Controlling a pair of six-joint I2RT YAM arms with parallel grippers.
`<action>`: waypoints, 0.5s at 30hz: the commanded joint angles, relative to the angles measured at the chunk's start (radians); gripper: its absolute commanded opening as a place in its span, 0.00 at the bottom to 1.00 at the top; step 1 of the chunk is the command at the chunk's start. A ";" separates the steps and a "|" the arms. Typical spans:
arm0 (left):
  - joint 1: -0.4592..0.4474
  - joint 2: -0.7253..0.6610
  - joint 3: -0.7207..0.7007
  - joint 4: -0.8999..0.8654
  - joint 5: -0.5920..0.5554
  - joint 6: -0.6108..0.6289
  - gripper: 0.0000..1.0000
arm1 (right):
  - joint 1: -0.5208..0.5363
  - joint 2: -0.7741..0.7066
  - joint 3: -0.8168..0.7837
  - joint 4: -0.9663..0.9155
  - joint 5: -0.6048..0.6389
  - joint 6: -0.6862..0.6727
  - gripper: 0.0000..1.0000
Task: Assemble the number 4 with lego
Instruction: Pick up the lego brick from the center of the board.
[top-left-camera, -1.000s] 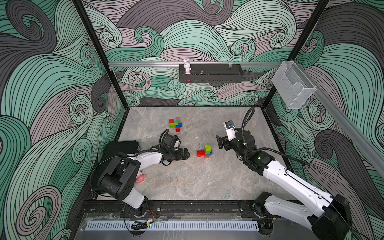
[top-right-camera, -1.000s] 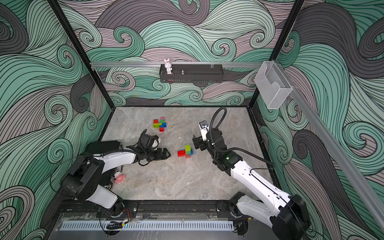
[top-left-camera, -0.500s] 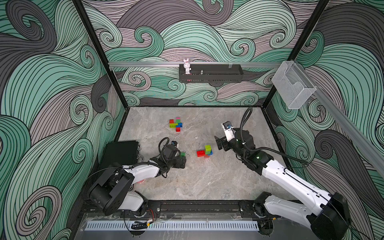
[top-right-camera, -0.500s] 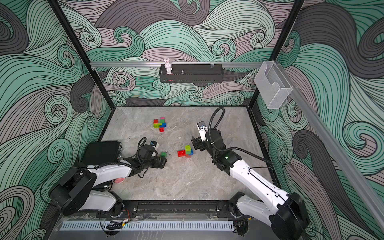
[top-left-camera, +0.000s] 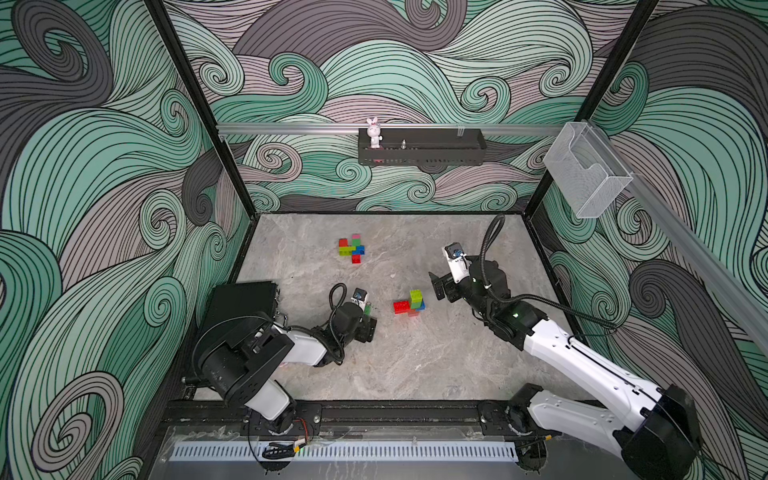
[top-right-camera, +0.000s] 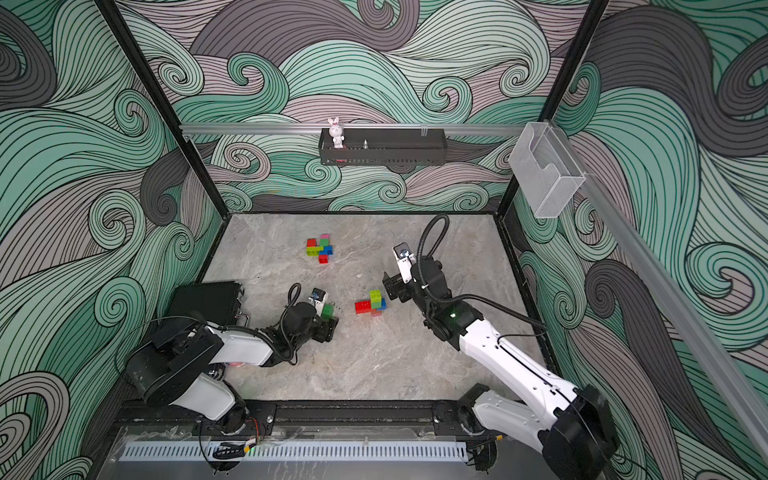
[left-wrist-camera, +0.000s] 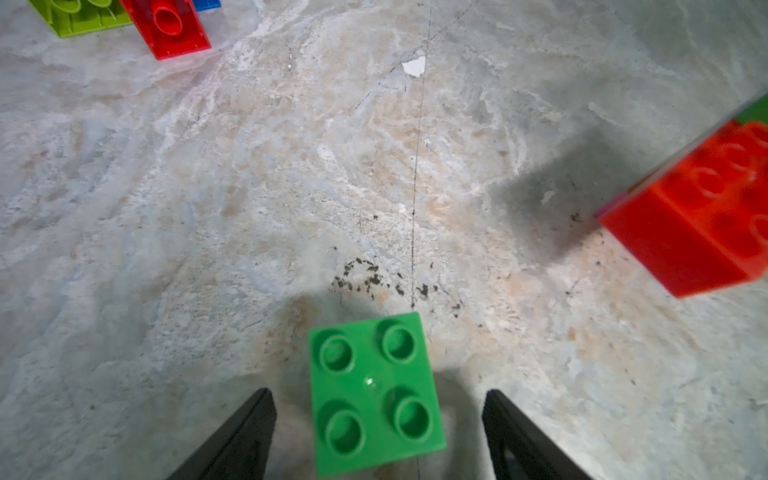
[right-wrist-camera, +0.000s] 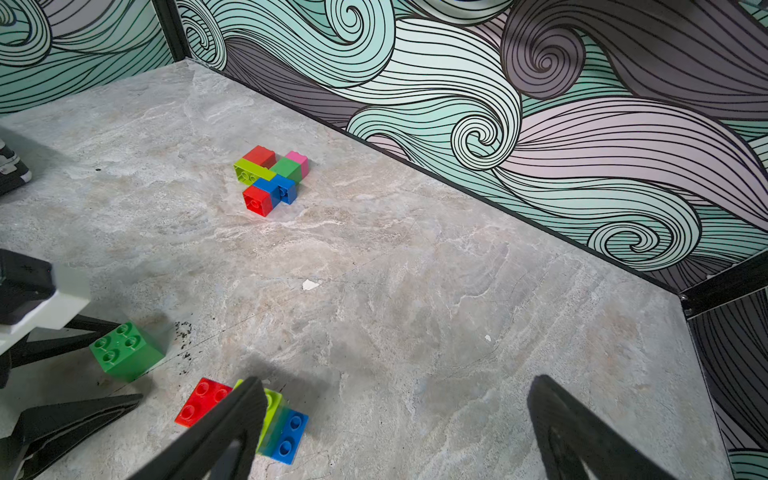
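Left wrist view gives me the clearest read: the green brick (left-wrist-camera: 376, 395) sits studs-up on the table (left-wrist-camera: 415, 166), between the fingers of the left gripper (left-wrist-camera: 378, 392). Its jaws stand spread with bare stone showing on each side, so nothing is pinched yet. In both top views that brick lies at nine o'clock of the small cluster (top-left-camera: 409, 302) of red, lime and blue near the table's middle. The bigger cluster (top-left-camera: 351, 248) sits off at eleven o'clock, well apart. The right gripper (right-wrist-camera: 397, 382) hangs at about two o'clock of the small cluster, jaws wide and empty. I judge the brick light, rigid and smooth-walled, apt to skid or twist if one finger lands first. It looks a touch skewed to the jaws, so I'd square up and take it by two opposite flat side walls, below the studs, leaving top and underside free for pressing on.
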 joint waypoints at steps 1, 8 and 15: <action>-0.012 0.035 -0.029 0.149 -0.056 0.026 0.79 | -0.005 -0.003 -0.004 0.028 0.014 -0.016 0.99; -0.012 0.092 -0.085 0.349 -0.019 0.025 0.71 | -0.005 -0.004 -0.005 0.031 0.019 -0.028 0.99; -0.012 0.130 -0.098 0.420 -0.057 0.014 0.58 | -0.005 -0.004 -0.005 0.035 0.016 -0.030 0.99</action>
